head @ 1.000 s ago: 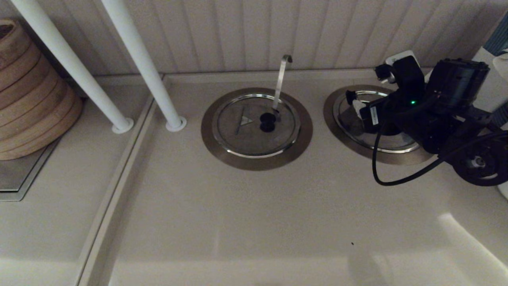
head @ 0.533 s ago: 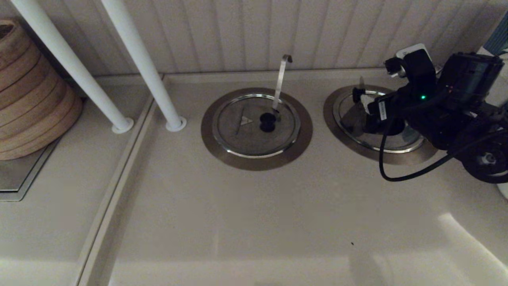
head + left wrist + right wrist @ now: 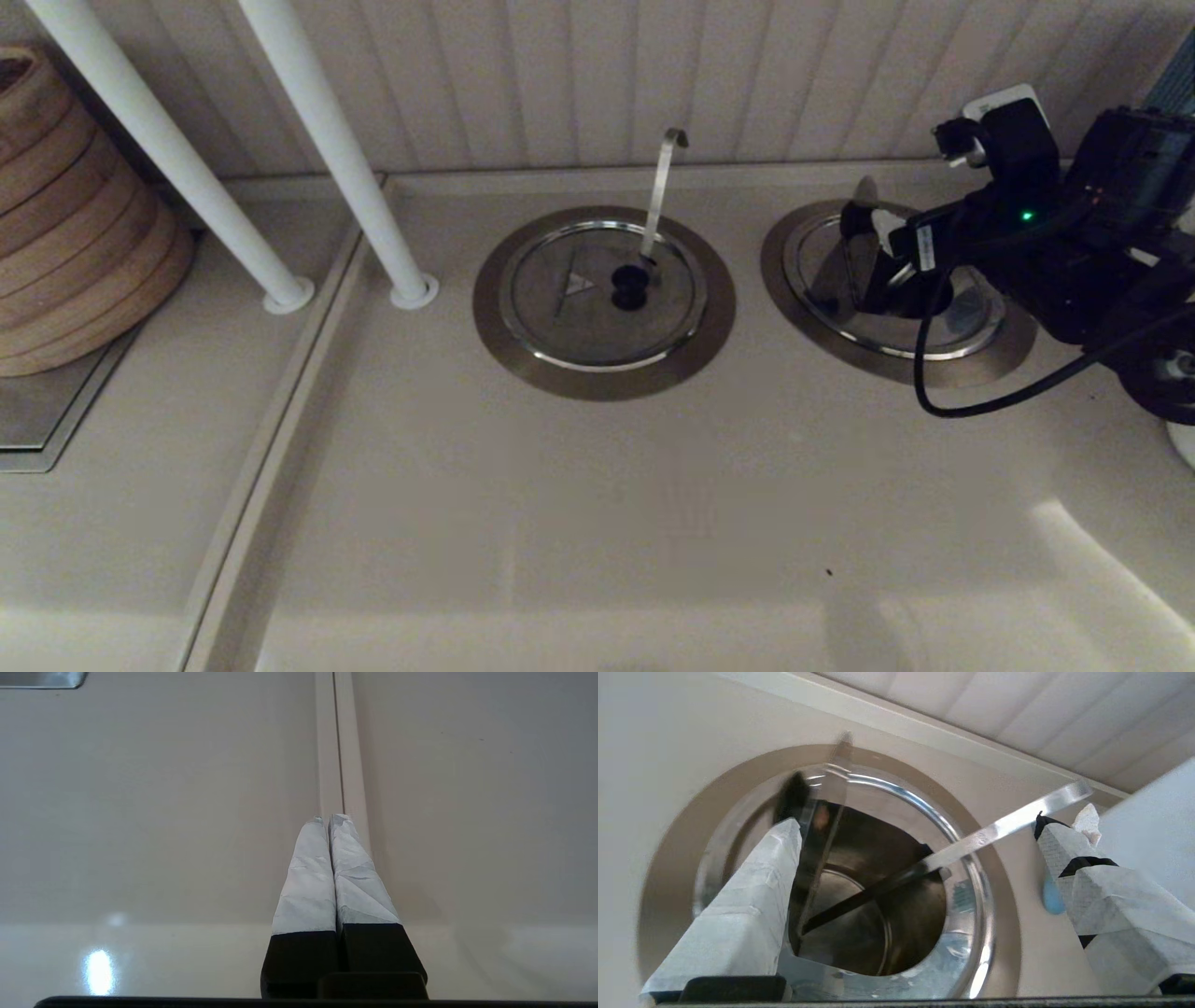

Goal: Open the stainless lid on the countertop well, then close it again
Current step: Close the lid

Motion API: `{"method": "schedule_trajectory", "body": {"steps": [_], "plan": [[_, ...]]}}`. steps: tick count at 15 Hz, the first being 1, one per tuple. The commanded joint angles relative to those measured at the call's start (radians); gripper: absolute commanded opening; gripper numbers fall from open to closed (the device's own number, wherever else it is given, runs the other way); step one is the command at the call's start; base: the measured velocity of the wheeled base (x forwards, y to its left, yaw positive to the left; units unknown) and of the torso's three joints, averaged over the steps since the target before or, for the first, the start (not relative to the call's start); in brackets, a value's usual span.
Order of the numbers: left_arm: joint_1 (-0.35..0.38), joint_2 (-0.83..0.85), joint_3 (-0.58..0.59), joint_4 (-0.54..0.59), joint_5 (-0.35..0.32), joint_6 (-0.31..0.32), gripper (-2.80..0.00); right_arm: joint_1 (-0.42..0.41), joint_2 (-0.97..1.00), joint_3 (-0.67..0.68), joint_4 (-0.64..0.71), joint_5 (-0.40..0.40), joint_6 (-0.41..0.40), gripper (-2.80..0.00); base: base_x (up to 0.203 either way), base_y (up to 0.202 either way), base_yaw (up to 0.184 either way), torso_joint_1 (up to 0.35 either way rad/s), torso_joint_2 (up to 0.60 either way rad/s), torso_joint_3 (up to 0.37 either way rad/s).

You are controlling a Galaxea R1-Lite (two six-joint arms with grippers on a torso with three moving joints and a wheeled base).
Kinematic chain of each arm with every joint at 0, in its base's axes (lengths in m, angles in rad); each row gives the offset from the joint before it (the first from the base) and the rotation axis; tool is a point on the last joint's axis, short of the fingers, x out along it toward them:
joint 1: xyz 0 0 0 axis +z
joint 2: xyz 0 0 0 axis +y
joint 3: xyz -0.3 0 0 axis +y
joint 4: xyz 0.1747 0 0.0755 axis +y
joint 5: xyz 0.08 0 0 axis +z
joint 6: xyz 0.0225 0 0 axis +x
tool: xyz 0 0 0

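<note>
At the right of the head view, the stainless lid has one half tilted up steeply over the countertop well. My right gripper hangs over it. In the right wrist view the right gripper is open wide. One of its fingers rests against the raised lid half, just below the black knob. The dark well lies exposed, and the straight ladle handle slants out of it. The other lid half lies flat. My left gripper is shut and parked over a countertop seam.
The twin lid with its upright hooked handle sits shut at the centre. Two white poles and stacked bamboo steamers stand at the left. The panelled wall runs close behind the wells. A white object sits at the right edge.
My right arm has drawn to the right and back, and the lid half has tipped up higher. The left arm and the twin lid have not moved.
</note>
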Motion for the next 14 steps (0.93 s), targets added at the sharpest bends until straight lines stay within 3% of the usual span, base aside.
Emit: {"method": "schedule_trajectory", "body": {"steps": [1, 9, 14], "plan": [[0.001, 0.001, 0.0, 0.0, 0.0, -0.001, -2.8, 0.0, -0.006, 0.002, -0.005, 0.0, -0.003, 0.0, 0.0, 0.0, 0.0, 0.0, 0.0, 0.0], [0.0, 0.001, 0.0, 0.0, -0.001, -0.001, -2.8, -0.005, -0.014, 0.005, -0.003, 0.003, -0.004, 0.0, 0.0, 0.0, 0.0, 0.0, 0.0, 0.0], [0.0, 0.001, 0.0, 0.0, 0.001, -0.001, -2.8, 0.165, 0.006, 0.05, -0.003, 0.013, 0.028, 0.0, 0.0, 0.0, 0.0, 0.0, 0.0, 0.0]]}}
